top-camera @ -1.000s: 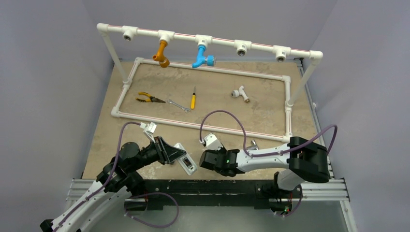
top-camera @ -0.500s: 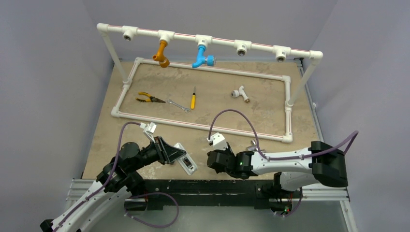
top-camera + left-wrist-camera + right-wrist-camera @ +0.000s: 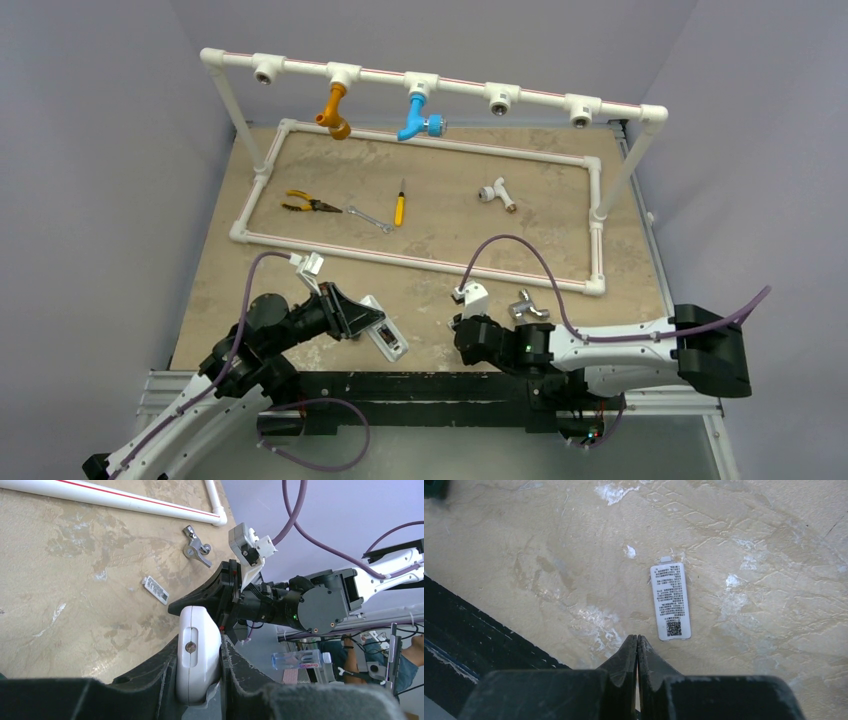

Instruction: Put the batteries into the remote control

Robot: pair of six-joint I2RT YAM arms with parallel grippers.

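Observation:
My left gripper (image 3: 372, 326) is shut on the white remote control (image 3: 384, 339) and holds it tilted well above the table's near edge. In the left wrist view the remote (image 3: 198, 660) stands on edge between the fingers. My right gripper (image 3: 463, 334) is shut and empty, low over the table to the right of the remote. In the right wrist view its tips (image 3: 637, 639) are just short of the small flat white cover (image 3: 670, 601), which lies label up. The cover also shows in the left wrist view (image 3: 155, 589). No batteries are in view.
A silver tap fitting (image 3: 528, 305) lies by the right wrist. A white pipe frame (image 3: 420, 260) crosses the table behind both grippers, with pliers (image 3: 305, 204), a wrench (image 3: 370, 219), a yellow screwdriver (image 3: 400, 207) and a white tee (image 3: 496, 191) inside. The black front rail (image 3: 440, 385) is close by.
My right gripper has shut and turned, its tips moving only a little. The left arm and the remote have not moved.

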